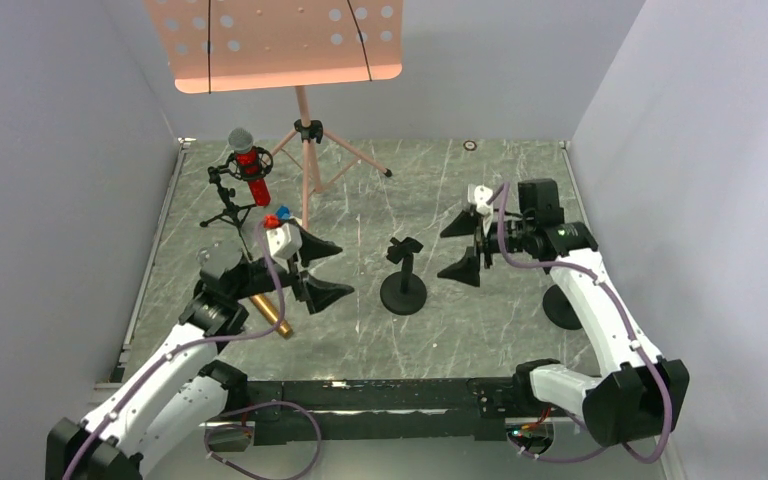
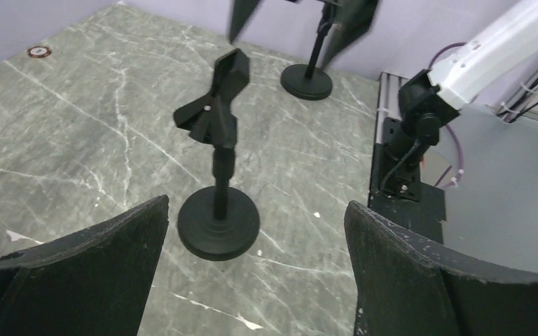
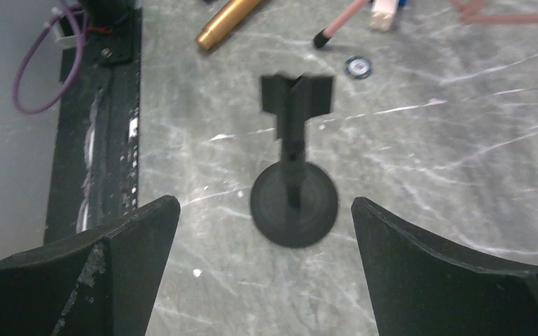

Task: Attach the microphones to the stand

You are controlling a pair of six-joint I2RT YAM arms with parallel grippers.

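Note:
The glittery red microphone (image 1: 250, 165) sits clipped upright in a black tripod stand (image 1: 228, 205) at the back left. The gold microphone (image 1: 265, 312) lies flat on the table beside my left arm; its end shows in the right wrist view (image 3: 228, 21). The purple microphone is out of view. A black round-base stand (image 1: 403, 278) with an empty clip stands mid-table (image 2: 217, 213) (image 3: 294, 199). My left gripper (image 1: 345, 270) (image 2: 256, 269) is open and empty, left of that stand. My right gripper (image 1: 442, 253) (image 3: 266, 269) is open and empty, right of it.
A second round-base stand (image 1: 563, 308) (image 2: 307, 80) stands behind my right arm. A pink music stand (image 1: 305, 140) stands at the back. A small blue-and-white block (image 1: 278, 218) lies near its legs. Grey walls enclose the table on three sides.

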